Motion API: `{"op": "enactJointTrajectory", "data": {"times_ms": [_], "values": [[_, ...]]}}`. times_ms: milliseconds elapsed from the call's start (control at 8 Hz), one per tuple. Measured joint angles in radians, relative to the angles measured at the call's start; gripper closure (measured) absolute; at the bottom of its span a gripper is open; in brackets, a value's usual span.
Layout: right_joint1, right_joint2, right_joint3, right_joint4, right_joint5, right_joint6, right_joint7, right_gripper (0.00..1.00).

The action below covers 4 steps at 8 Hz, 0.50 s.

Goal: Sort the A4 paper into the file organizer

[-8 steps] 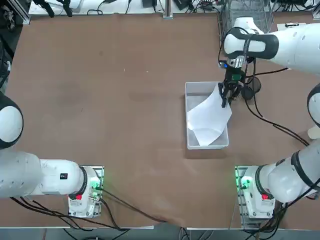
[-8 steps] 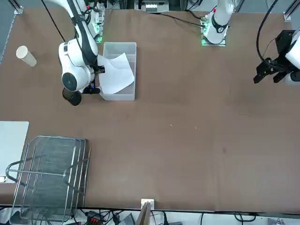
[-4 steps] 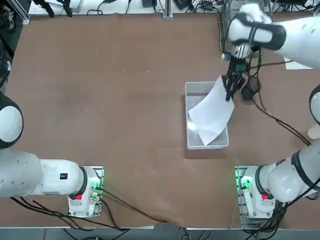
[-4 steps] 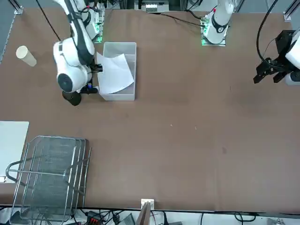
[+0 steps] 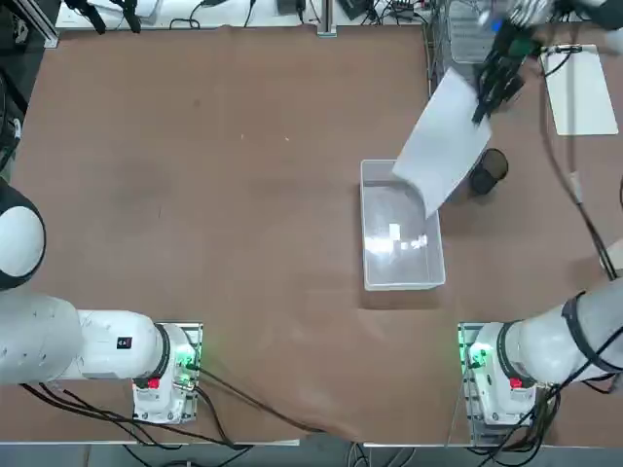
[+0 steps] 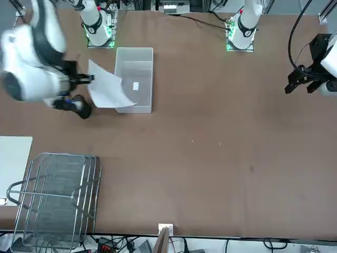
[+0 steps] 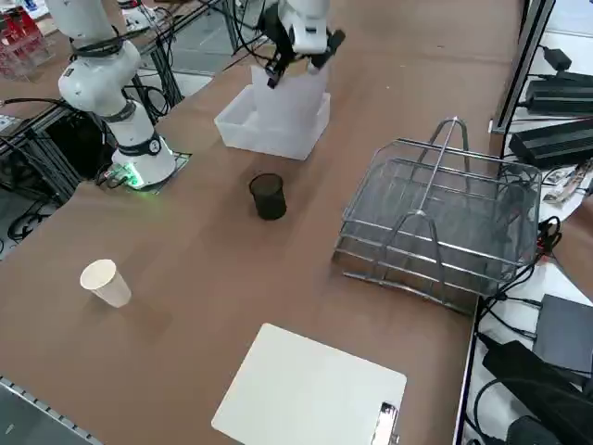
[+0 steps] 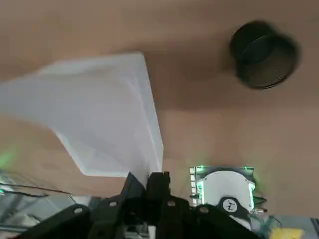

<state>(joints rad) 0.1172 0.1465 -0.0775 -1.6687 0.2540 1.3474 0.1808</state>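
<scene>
The A4 paper (image 5: 443,146) is a white sheet hanging in the air above the far right corner of the clear bin (image 5: 370,272). My right gripper (image 5: 482,102) is shut on the paper's far edge, and the sheet slopes down from it toward the bin. In the front view the paper (image 6: 105,90) hangs beside the gripper (image 6: 87,79), partly over the bin's wall. The wrist view shows the closed fingers (image 8: 158,180) pinching the sheet (image 8: 99,119). The wire-mesh file organizer (image 6: 55,203) stands at the table's far right corner, apart from the gripper, also visible from the side (image 7: 440,227).
A black cup (image 5: 487,173) stands on the table just right of the bin, under the raised arm. A white clipboard (image 5: 581,89) lies beside the organizer. A paper cup (image 6: 29,62) stands near the table's right edge. A white scrap (image 5: 394,232) lies inside the bin.
My right gripper closed on the paper, lifted it out of the clear bin and carried it up and toward the far right, nearer the organizer. The bin no longer holds the sheet.
</scene>
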Motion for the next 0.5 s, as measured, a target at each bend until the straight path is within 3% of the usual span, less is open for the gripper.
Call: {"op": "enactJointTrajectory", "data": {"times_ms": [250,500], "values": [[-0.129,-0.005,-0.003,0.144,0.001,-0.017,-0.001,0.98],[-0.232,-0.002,-0.004,0.213,0.002,0.022,-0.005,0.98]]}}
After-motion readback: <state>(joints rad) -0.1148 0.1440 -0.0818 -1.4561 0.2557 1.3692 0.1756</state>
